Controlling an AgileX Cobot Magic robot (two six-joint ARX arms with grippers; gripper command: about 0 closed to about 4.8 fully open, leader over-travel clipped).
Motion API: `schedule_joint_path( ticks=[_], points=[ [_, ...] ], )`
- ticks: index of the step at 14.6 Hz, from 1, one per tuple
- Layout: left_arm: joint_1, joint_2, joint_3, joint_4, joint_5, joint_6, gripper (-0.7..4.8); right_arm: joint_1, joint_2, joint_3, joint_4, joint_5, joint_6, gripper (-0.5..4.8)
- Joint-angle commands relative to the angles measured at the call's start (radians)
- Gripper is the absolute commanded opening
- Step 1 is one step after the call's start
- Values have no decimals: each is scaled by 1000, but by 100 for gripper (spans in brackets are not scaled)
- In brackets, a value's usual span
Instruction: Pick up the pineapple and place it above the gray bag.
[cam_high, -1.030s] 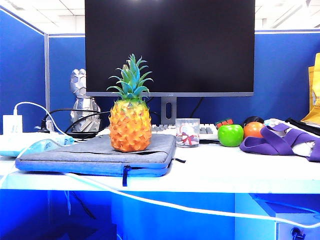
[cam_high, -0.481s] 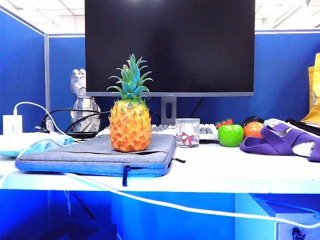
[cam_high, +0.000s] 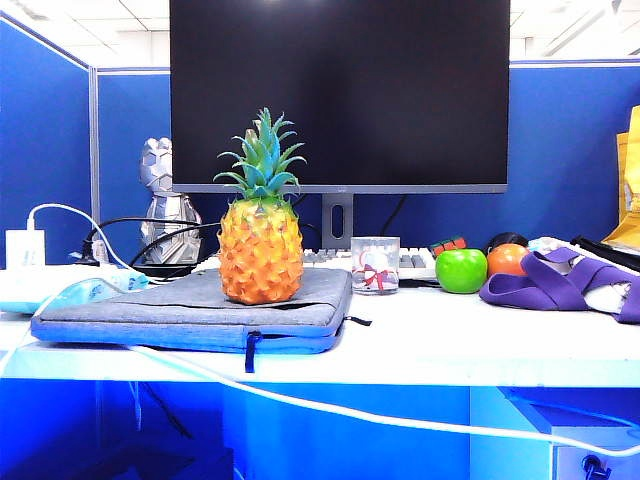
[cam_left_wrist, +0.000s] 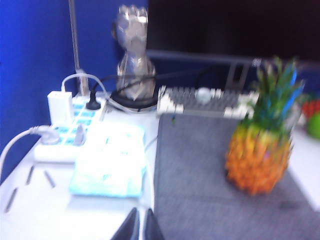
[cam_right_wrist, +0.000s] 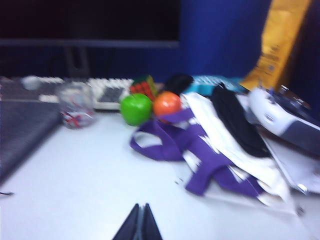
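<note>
The pineapple (cam_high: 260, 250), orange-yellow with a green-blue crown, stands upright on the gray bag (cam_high: 190, 310), which lies flat on the white desk. The left wrist view shows the pineapple (cam_left_wrist: 260, 157) on the gray bag (cam_left_wrist: 200, 180) too. My left gripper (cam_left_wrist: 141, 215) hovers near the bag's edge, well short of the fruit, its dark fingers almost together with nothing between them. Over bare desk, my right gripper (cam_right_wrist: 141, 207) is shut and empty, far from the pineapple. Neither gripper shows in the exterior view.
A glass jar (cam_high: 375, 264), a green apple (cam_high: 461, 270), an orange fruit (cam_high: 507, 259) and purple straps (cam_high: 560, 285) lie right of the bag. A power strip (cam_left_wrist: 65, 135), a light blue pack (cam_left_wrist: 107, 162), a silver figure (cam_high: 165, 200), keyboard and monitor (cam_high: 340, 95) stand behind. A white cable (cam_high: 300, 402) hangs off the front.
</note>
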Motion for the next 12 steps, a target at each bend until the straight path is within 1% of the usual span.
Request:
schedule_joint_path(
  ticks=[1, 2, 12],
  points=[
    [0, 0, 4, 23, 0, -44, 30, 0, 0, 6, 31, -5, 6, 4],
    [0, 0, 4, 14, 7, -68, 30, 0, 0, 6, 23, -5, 6, 4],
    [0, 0, 4, 8, 7, -68, 30, 0, 0, 6, 22, -5, 5, 4]
  ],
)
